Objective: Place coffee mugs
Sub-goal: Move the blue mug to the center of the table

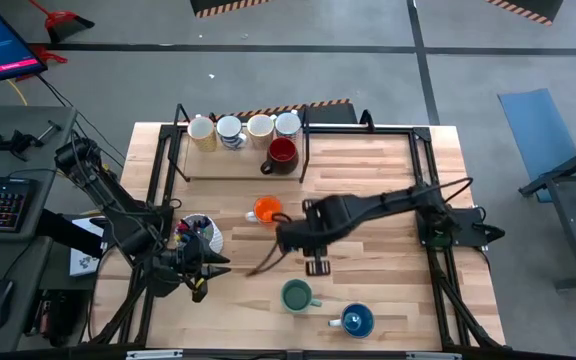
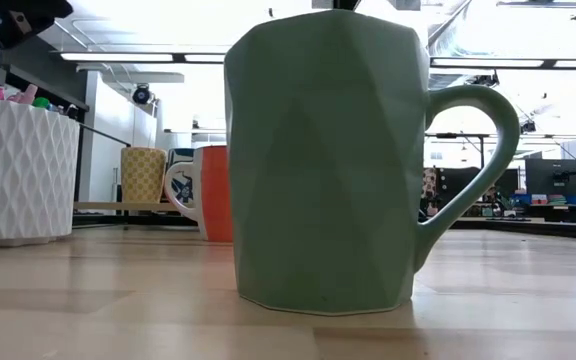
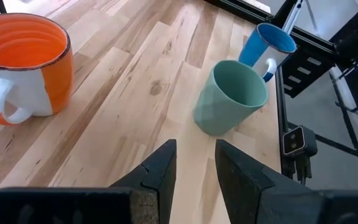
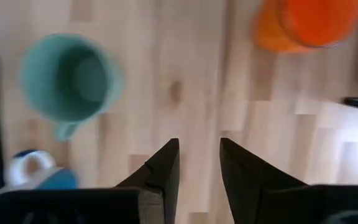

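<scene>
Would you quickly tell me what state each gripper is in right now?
Left gripper: open, holding nothing.
Right gripper: open, holding nothing.

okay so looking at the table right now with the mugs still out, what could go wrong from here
1. The right gripper hangs open and empty well above the orange and green mugs; a careless move down might knock one.
2. The green mug and blue mug stand near the table's front edge; a nudge could push one off.
3. The left gripper waits by the pen holder.
</scene>
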Available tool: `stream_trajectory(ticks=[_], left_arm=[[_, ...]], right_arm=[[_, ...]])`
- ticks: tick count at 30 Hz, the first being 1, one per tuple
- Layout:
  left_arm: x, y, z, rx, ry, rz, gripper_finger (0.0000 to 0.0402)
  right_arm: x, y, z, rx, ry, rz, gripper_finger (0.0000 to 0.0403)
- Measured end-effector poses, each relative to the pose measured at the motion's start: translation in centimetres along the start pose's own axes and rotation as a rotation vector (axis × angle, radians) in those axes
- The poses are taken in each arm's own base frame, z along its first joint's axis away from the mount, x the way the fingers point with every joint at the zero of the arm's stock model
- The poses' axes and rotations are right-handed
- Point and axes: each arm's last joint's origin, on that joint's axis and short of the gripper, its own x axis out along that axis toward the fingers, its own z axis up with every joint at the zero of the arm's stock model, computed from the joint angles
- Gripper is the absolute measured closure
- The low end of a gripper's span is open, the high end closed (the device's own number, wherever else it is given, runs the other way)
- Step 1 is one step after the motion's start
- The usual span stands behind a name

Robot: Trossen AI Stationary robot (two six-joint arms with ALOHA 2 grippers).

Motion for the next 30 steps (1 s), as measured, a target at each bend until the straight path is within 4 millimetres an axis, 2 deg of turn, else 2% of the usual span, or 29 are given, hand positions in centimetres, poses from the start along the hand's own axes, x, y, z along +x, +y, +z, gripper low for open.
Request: stream_trajectory(ticks=[9, 15, 25, 30], left_arm=[[0.0, -0.2, 0.1, -0.017, -0.012, -0.018, 0.0300], [0.0, -0.3, 0.2, -0.007, -0.014, -0.022, 0.0300], [0.0, -0.5, 0.1, 0.005, 0.038, -0.074, 0.0300], [0.0, -0.5, 0.1, 0.004, 0.038, -0.075, 0.0300]], right_arm=[[-0.6, 6.0, -1.7, 0.081, 0.013, 0.070, 0.0311], [-1.2, 9.9, -3.4, 0.117, -0.006, 0.047, 0.0311], [-2.4, 16.1, -7.3, 0.177, -0.022, 0.061, 0.0311], [-2.7, 18.5, -9.3, 0.241, -0.051, 0.039, 0.0311]])
